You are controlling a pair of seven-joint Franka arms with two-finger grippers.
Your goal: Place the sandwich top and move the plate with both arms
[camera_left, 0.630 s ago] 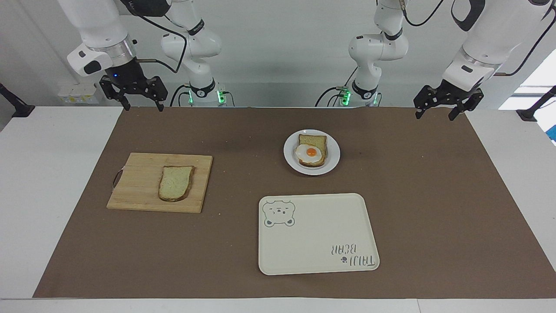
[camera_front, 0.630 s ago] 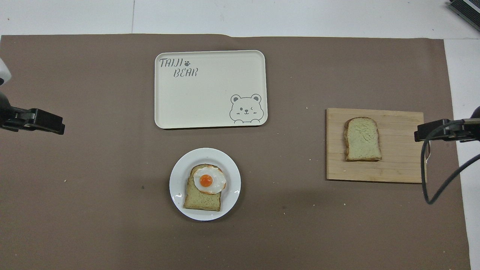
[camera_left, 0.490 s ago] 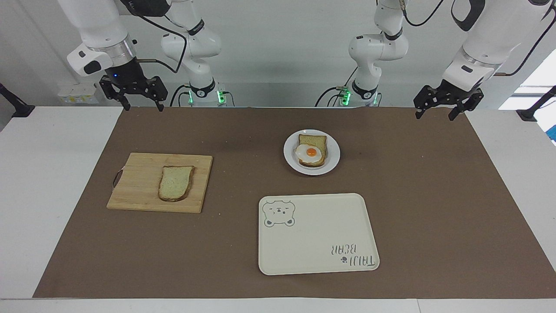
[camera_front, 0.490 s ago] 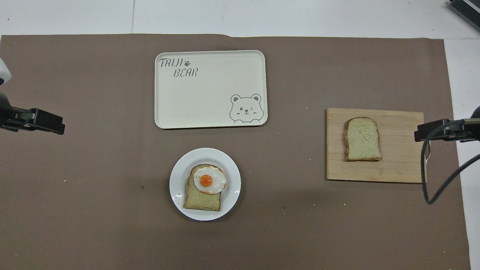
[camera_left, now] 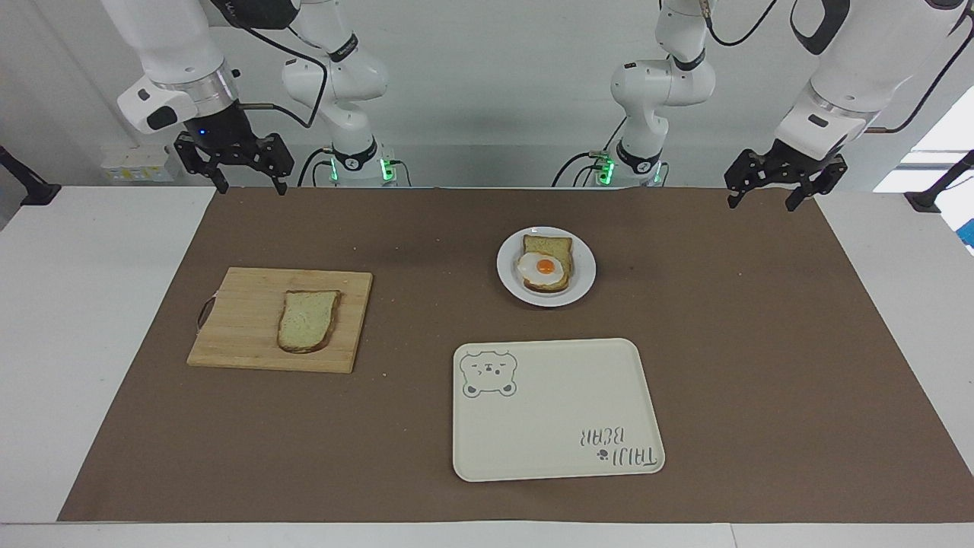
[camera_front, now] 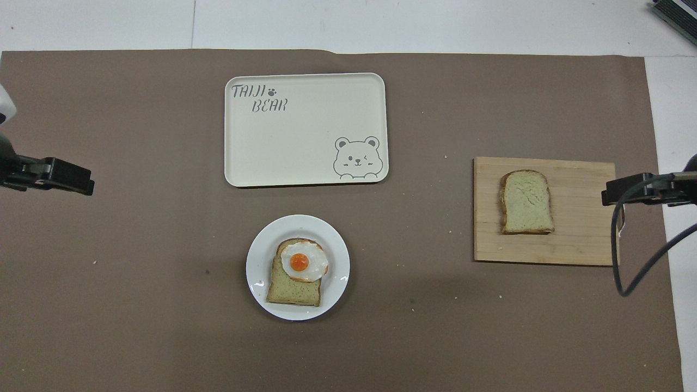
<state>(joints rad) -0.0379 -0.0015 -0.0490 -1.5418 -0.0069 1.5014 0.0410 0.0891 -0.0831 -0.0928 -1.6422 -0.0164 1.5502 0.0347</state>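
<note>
Grippers' arms cut off overhead

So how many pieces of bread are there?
2. One plain slice lies on the wooden board; the other, under a fried egg, sits on the white plate. None looks hidden.

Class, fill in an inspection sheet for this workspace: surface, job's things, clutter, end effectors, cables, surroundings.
Surface: brown mat on a white table.
Job's things: plain bread slice on a cutting board; plate holding egg-topped bread.
Clutter: cream tray, nothing on it; crumbs on the mat.
End effectors: left end effector and right end effector open, raised over the mat's left and right sides, both waiting.
Cables: black cable hanging from the right arm.
Surroundings: white wall, window.
</note>
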